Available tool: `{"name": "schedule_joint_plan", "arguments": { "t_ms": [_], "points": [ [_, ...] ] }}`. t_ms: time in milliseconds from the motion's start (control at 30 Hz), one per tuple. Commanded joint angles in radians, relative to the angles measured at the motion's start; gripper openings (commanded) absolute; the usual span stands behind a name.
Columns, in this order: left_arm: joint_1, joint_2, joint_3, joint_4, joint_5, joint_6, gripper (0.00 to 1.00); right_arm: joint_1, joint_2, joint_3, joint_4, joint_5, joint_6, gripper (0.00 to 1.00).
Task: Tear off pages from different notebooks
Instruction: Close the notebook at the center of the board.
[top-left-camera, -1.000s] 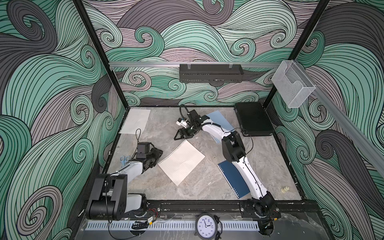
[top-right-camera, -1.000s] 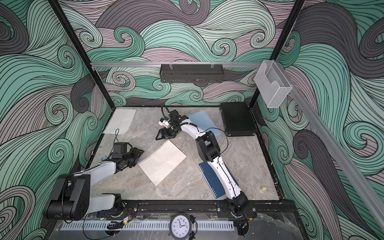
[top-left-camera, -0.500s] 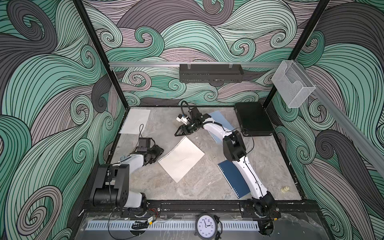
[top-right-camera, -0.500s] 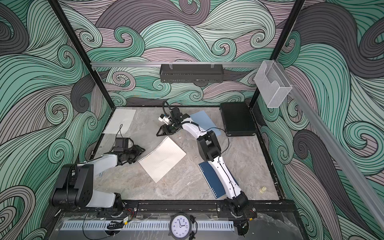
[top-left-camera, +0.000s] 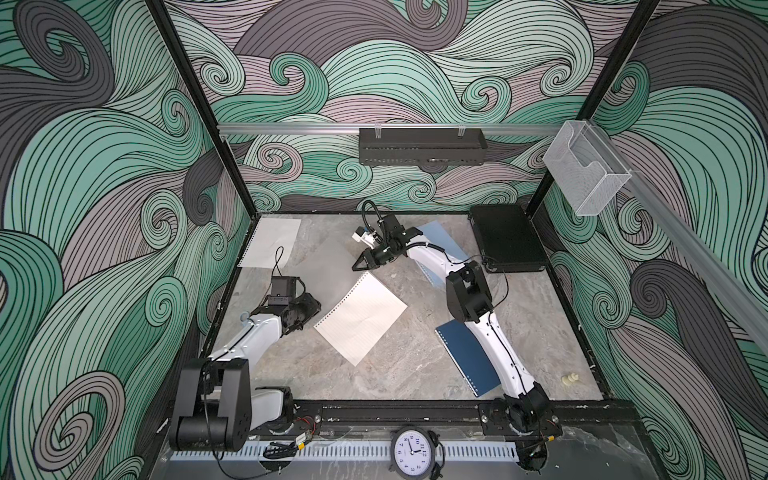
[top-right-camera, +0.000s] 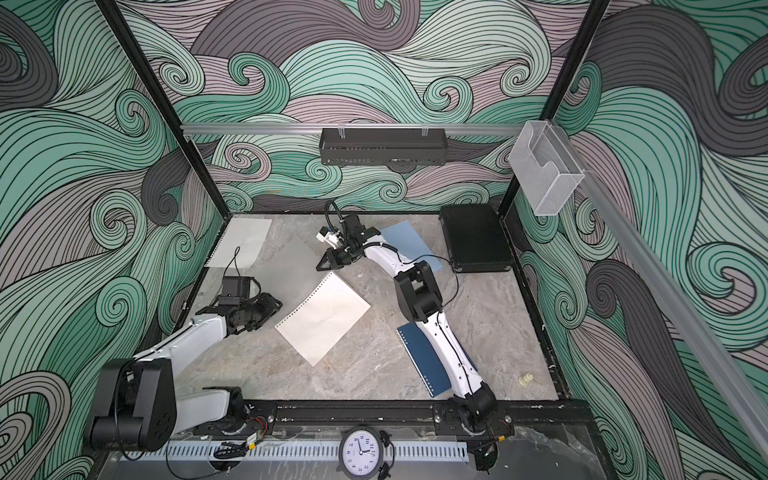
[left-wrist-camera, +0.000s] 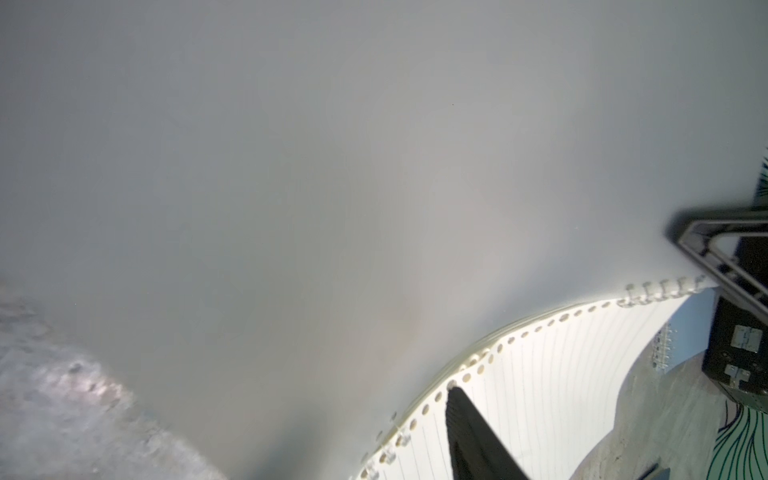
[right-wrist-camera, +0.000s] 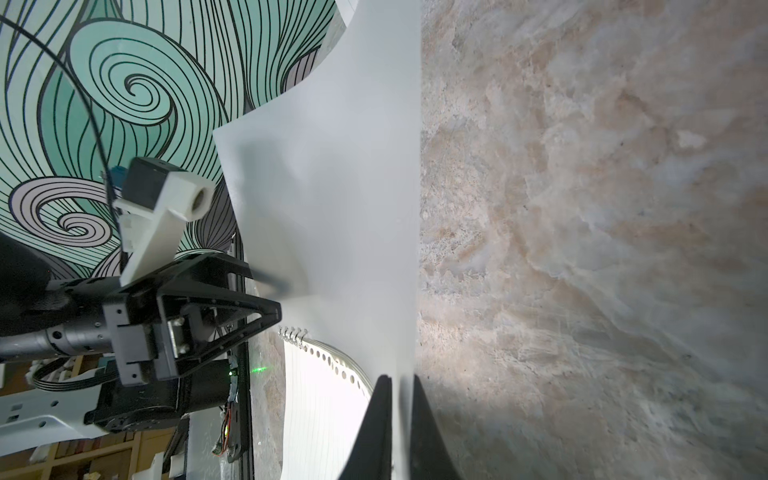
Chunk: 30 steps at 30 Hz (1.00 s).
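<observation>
Right gripper (right-wrist-camera: 402, 384) has closed on thin curling page (right-wrist-camera: 340, 199) (matte white) | left gripper (right-wrist-camera: 282, 297): jaws apart

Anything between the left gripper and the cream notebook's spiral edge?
Nothing visible. The left gripper is at the cream notebook; one finger lies over its lined sheet by the holes. The lifted page, pinched by the right gripper, arches above, not between.

A flat black case (top-left-camera: 507, 237) lies in the far right corner of the gray stone desk (top-left-camera: 395, 382), and a tiny cream thing (top-left-camera: 570, 379) sits near the front right corner. A long black rack (top-left-camera: 422, 145) hangs on the swirly back wall (top-left-camera: 374, 62). A wire mesh box (top-left-camera: 582, 183) hangs at the right, and a round clock (top-left-camera: 413, 453) sits out front.
</observation>
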<state>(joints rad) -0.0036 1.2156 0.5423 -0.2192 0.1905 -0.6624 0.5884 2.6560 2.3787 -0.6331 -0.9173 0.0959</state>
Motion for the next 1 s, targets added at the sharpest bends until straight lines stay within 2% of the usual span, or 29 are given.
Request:
{"name": "schedule_joint_plan", "arguments": {
  "t_ms": [0,100,167,267,333,400,467,667,833,967],
  "points": [
    [0.013,-0.060,-0.002,-0.014,-0.046,0.038,0.52,-0.006,-0.005,0.025,-0.014,-0.042,-0.046,0.08],
    [0.014,-0.082,-0.010,0.010,-0.052,0.040,0.50,-0.006,-0.006,0.027,-0.023,-0.043,-0.053,0.07],
    [0.016,-0.082,-0.010,0.016,-0.055,0.043,0.45,-0.006,-0.007,0.027,-0.026,-0.045,-0.052,0.07],
    [0.016,-0.090,-0.015,0.030,-0.054,0.046,0.29,-0.005,-0.005,0.032,-0.030,-0.039,-0.052,0.09],
    [0.015,-0.104,-0.024,0.036,-0.058,0.046,0.15,-0.006,-0.002,0.040,-0.037,-0.030,-0.049,0.14],
    [0.016,-0.117,-0.034,0.040,-0.064,0.043,0.07,-0.006,0.003,0.051,-0.045,-0.023,-0.048,0.18],
    [0.016,-0.124,-0.041,0.041,-0.062,0.044,0.01,-0.007,0.005,0.061,-0.049,-0.009,-0.040,0.28],
    [0.016,-0.137,-0.058,0.048,-0.060,0.043,0.00,-0.005,-0.014,0.065,-0.048,0.080,-0.009,0.47],
    [0.016,-0.176,-0.076,0.046,-0.060,0.041,0.00,-0.006,-0.067,0.054,-0.085,0.279,0.025,0.65],
    [0.015,-0.230,-0.096,0.035,-0.061,0.047,0.00,-0.006,-0.138,-0.007,-0.098,0.394,0.033,0.71]
  ]
}}
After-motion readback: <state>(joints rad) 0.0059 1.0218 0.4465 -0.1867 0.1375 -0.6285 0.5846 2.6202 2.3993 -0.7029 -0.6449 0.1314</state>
